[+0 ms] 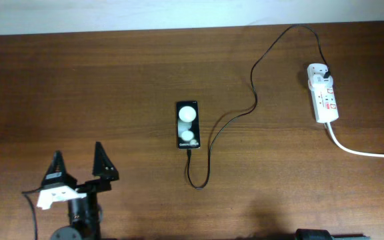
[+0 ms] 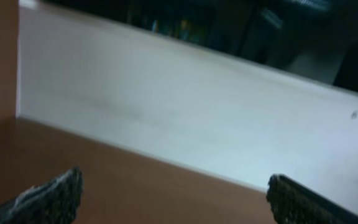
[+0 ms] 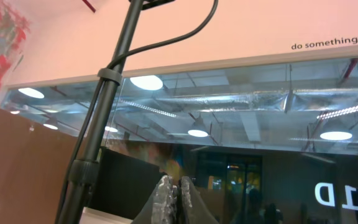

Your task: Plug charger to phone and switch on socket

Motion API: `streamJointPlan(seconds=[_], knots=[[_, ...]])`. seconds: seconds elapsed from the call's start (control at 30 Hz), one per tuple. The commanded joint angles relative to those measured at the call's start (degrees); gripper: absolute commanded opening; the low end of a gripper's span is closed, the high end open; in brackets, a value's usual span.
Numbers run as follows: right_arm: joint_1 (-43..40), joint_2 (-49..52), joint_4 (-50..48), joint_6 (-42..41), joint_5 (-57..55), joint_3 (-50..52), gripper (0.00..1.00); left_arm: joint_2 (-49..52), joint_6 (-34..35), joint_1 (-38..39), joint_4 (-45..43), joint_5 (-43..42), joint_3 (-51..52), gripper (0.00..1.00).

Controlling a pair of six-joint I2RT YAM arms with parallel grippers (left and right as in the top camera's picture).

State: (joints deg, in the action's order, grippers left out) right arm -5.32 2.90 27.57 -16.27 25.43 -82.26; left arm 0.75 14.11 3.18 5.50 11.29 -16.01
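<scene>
- Phone (image 1: pixel 187 125) lies at the middle of the counter (image 1: pixel 112 80); glossy, probably slippery and light.
- Charger (image 1: pixel 253 77) tip meets its near end; the cable looks limp, so grip just behind the tip.
- Socket (image 1: pixel 324 97) sits by the far right corner.
- Left pincer (image 1: pixel 78 151) apart; right pincer (image 3: pixel 176 193) together.

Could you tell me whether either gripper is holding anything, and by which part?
Nothing is held: the left gripper stands open and empty, and the right gripper is shut on nothing.
</scene>
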Motion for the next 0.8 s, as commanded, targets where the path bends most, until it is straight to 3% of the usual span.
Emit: streamJointPlan(seconds=[0.0,0.2,0.33,0.4,0.57,0.6,0.67,0.7,0.77], knots=[[-0.44,-1.53,0.00,-0.72,-0.63,1.42,0.08,-0.37,-0.52,-0.20,-11.78,-1.05,12.83,0.99],[-2.25,-2.56,-1.51,-4.15,-0.63,5.18,0.11,-0.31,-0.52,-0.24,-6.80,-1.01,15.50,0.99],[-2.25,-2.56,-1.86,-4.15,-0.63,5.22,0.31,-0.24,-0.55,-0.24,-1.70,-1.01,15.50,0.99],[-2.14,-2.56,-1.86,-4.15,-0.61,5.22,0.48,-0.20,-0.52,-0.24,-1.70,-1.03,15.50,0.99],[0.96,-2.56,-2.38,-3.69,-0.61,6.34,0.51,-0.20,-0.52,-0.24,-1.70,-1.03,15.50,0.99],[1.57,-2.56,-2.38,-3.50,-0.66,6.36,0.55,-0.20,-0.52,-0.24,-1.70,-1.03,15.50,0.99],[2.80,-2.56,-3.80,-3.50,-0.66,6.36,0.92,-0.20,-0.52,-0.24,-1.70,-1.03,15.50,0.99],[3.10,-2.56,-7.04,-3.50,-0.79,6.43,0.99,-0.20,-0.52,-0.24,-1.70,-1.03,15.50,0.99],[5.29,-2.56,-14.32,-3.52,-6.19,9.44,0.99,-0.20,-0.52,-0.24,-1.70,-1.03,15.50,0.99]])
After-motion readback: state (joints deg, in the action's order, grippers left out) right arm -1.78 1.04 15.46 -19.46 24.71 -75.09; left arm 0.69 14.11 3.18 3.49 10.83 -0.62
